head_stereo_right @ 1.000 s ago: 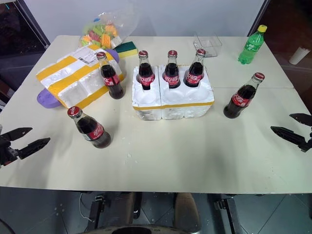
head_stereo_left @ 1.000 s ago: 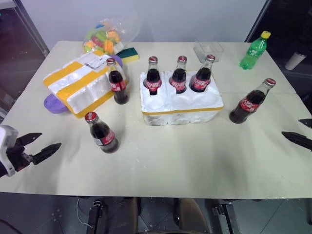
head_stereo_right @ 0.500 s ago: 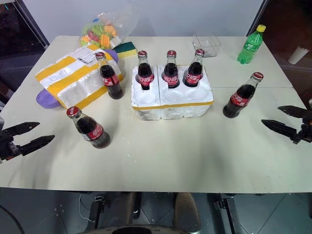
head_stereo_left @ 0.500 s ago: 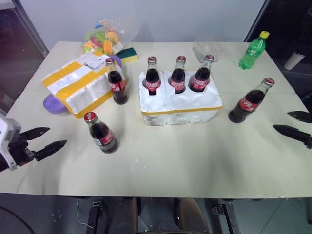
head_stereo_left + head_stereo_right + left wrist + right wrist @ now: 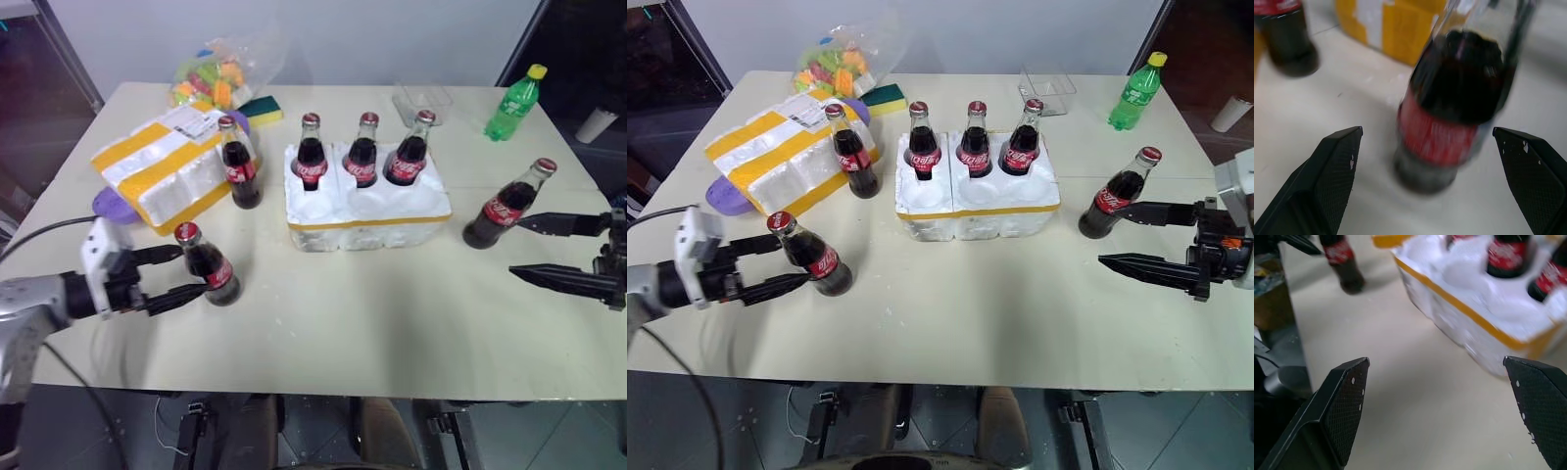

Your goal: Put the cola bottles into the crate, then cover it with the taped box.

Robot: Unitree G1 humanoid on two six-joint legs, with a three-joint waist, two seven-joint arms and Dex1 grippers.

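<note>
A pale beige table (image 5: 323,333) stands before a light wall, with dark floor showing at its near edge. Near the table's middle sits the crate (image 5: 367,208), a low white foam tray with a thin yellow band at its rim. Three cola bottles, small glass ones with dark cola, red caps and red labels, stand upright in its far row of wells (image 5: 361,150); the near row of wells is bare.

To the crate's left lies the taped box (image 5: 167,166), a deeper white foam shell wrapped in wide yellow bands with a white label on top, resting partly over a flat purple object (image 5: 110,205). A fourth cola bottle (image 5: 238,163) stands just beside the box, between it and the crate. A fifth (image 5: 204,265) stands nearer the front edge on the left, and the left gripper (image 5: 172,276) has its two black fingers spread wide on either side of this bottle, not closed on it. A sixth bottle (image 5: 506,204) stands to the right of the crate; the right gripper (image 5: 545,250) is near it, fingers wide apart and holding nothing.

At the far edge are a clear bag of colourful pieces (image 5: 214,76), a green-and-yellow sponge (image 5: 258,109), a clear plastic tub (image 5: 421,99) and a green plastic bottle with a yellow cap (image 5: 513,102).
</note>
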